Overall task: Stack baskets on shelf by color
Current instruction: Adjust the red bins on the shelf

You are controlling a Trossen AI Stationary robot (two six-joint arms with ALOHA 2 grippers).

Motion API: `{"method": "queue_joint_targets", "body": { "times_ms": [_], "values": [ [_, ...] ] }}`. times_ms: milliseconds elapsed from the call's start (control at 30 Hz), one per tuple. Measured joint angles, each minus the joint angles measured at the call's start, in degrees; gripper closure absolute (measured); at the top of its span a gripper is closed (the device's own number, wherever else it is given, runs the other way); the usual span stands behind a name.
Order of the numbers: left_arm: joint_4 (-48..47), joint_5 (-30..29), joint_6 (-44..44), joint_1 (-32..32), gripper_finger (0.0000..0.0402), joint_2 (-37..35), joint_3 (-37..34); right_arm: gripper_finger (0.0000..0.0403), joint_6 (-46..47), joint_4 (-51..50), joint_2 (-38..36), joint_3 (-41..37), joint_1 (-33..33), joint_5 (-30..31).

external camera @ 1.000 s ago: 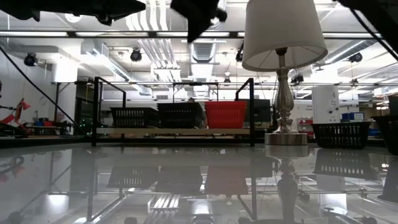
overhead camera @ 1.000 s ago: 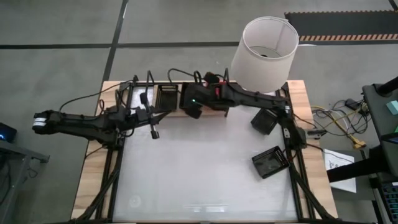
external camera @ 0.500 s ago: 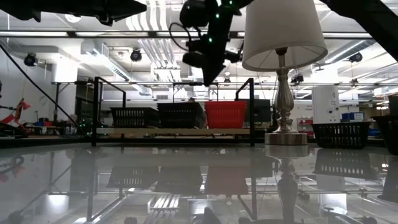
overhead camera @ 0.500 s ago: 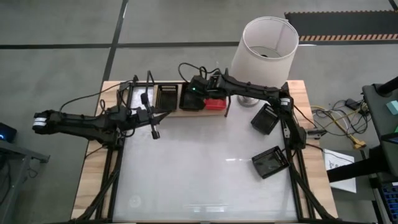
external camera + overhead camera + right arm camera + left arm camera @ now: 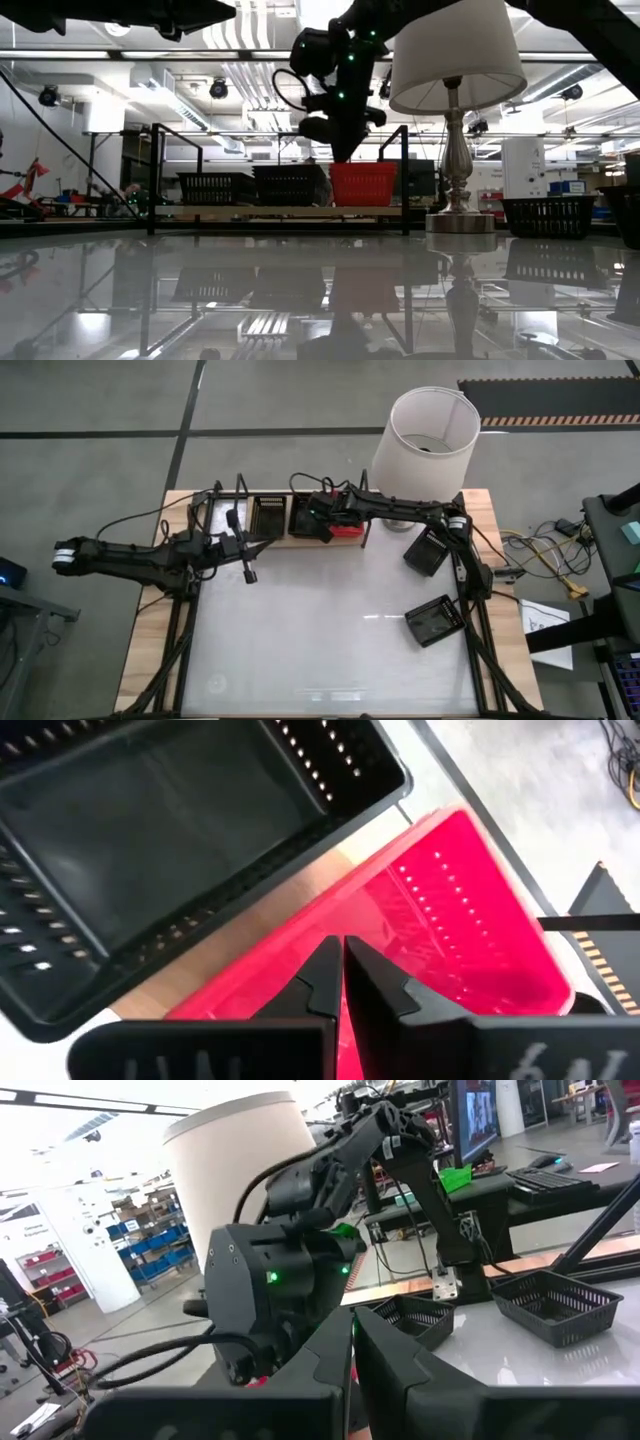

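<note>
Hovering fingers-together over the red basket (image 5: 346, 529) on the shelf (image 5: 280, 212), the right hand (image 5: 343, 150) mirrors in the glossy white tabletop (image 5: 330, 630).

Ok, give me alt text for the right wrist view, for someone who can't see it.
The right tool, fingers shut, hangs just above a red perforated plastic basket. A black perforated plastic basket sits beside it, with a strip of light-wood shelf showing between them.

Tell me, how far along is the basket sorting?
Done: black baskets and a red basket sit on the shelf. In hand: nothing; the right gripper is shut over the red basket, the left gripper shut, idle by the shelf. Left: two black baskets remain on the table.
</note>
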Motion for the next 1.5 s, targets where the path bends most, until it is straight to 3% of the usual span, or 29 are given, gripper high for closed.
{"method": "queue_joint_targets", "body": {
  "times_ms": [200,367,700,1267,1500],
  "values": [
    [0.0,0.0,0.0,0.0,0.0402,0.1,0.0,0.0394,-1.2,0.8,0.0,-2.0,-0.1,-0.9],
    [-0.2,0.0,0.0,0.0,0.0402,0.1,0.0,0.0394,-2.3,2.3,0.0,-2.8,-0.1,-5.3],
    [0.0,0.0,0.0,0.0,0.0402,0.1,0.0,0.0394,-3.6,3.6,0.0,-1.3,-0.1,-6.0],
    [0.0,0.0,0.0,0.0,0.0402,0.1,0.0,0.0394,0.5,-15.2,-3.1,-1.0,3.6,-9.5],
    [-0.1,0.0,0.0,0.0,0.0402,0.2,0.1,0.0394,0.9,-16.3,-3.1,-0.9,3.5,-9.4]
  ]
}}
